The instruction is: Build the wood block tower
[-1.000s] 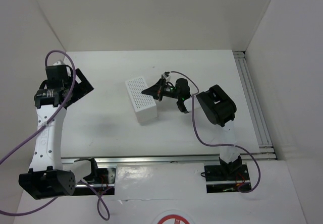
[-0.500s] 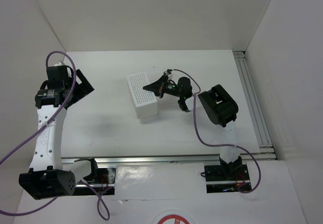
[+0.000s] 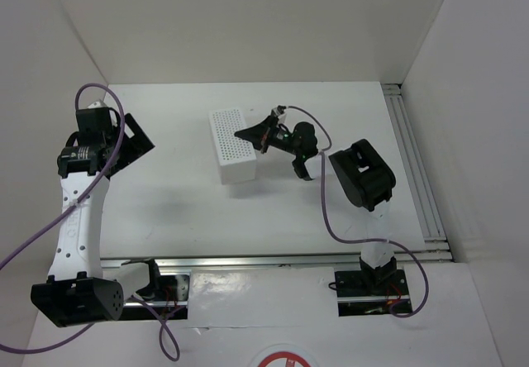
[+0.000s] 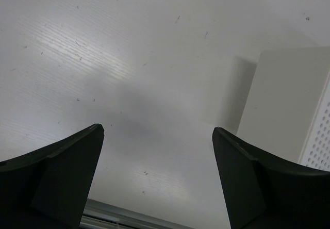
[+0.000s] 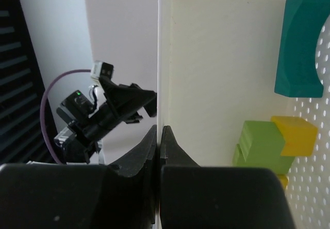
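Tray (image 5: 216,59) holding the tower pieces, loose and unstacked. Right wrist view: teal arch (image 5: 299,48) lies against the perforated surface at upper right, its curved cut-out facing right. Lime block (image 5: 260,144) and yellow block (image 5: 295,135) touch one another lower down, apart from the arch. A further sliver of yellow shows beneath the lime block, too little to identify.

Right gripper (image 5: 160,132): jaws almost fully closed, pinching the thin tray wall between the fingertips.

Top view: this gripper meets the tray at its right-hand edge, mid-table. A perforated face of the tray is turned up toward the camera, and a faint shadow falls on the table (image 3: 165,193) at the tray's near side. Whether the tray touches the table cannot be told. The pieces are hidden from above.

Left gripper (image 4: 157,131): jaws spread wide with nothing between them, poised over the table well to the left of the tray. A corner of the tray appears at the right margin of the left wrist view.
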`<action>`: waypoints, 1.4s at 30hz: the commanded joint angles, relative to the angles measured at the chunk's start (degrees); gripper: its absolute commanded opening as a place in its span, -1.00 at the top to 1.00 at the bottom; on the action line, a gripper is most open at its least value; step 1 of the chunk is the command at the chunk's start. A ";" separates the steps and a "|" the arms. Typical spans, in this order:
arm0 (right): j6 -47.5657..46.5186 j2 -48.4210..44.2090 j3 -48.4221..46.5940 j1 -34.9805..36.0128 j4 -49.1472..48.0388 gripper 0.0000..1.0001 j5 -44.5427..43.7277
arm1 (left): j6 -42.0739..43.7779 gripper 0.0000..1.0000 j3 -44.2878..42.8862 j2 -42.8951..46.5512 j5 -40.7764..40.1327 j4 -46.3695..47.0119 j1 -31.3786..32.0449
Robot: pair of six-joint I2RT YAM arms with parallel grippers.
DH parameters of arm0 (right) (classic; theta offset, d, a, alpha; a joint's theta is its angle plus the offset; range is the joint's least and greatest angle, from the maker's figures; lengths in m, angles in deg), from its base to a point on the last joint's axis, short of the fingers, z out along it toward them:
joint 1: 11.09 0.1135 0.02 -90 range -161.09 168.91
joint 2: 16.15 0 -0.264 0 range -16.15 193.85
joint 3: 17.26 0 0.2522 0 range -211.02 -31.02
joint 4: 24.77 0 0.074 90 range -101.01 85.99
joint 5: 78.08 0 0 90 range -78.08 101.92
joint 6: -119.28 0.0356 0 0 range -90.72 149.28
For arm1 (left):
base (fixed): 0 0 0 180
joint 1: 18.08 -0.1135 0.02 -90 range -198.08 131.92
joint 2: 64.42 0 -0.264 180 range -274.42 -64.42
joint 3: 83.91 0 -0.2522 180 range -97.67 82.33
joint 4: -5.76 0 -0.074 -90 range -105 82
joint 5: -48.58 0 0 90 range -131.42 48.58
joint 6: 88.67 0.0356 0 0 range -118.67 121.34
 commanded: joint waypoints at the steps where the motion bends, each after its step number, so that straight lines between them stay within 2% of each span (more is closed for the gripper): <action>1: 1.79 -4.87 -4.70 0.05 -37.50 1.00 -4.85 | 1.42 -1.00 -0.42 1.14 1.02 1.47 -0.32; 12: 5.30 -1.35 -9.71 2.77 -37.50 1.00 -15.30 | 1.42 -1.00 -0.42 0.62 1.02 1.47 -0.32; 15: 5.83 -0.82 -12.70 4.00 -37.50 1.00 -15.84 | 1.42 -1.00 -0.42 0.62 1.02 1.47 -0.32; 27: 5.83 1.90 -10.95 4.53 -37.50 1.00 -12.59 | 1.42 -1.00 -0.42 0.62 1.02 1.47 -0.32; 38: 6.45 9.63 -19.10 5.68 -37.50 1.00 -5.22 | 1.42 -1.00 0.64 0.62 0.50 1.47 -0.32; 40: 6.45 10.24 -21.75 5.68 -36.98 1.00 -1.53 | 1.42 -1.00 0.64 0.62 0.50 1.47 -0.32; 42: 5.32 10.25 -25.62 5.68 -32.07 1.00 3.98 | 1.42 -1.00 0.64 0.62 0.50 1.47 -0.32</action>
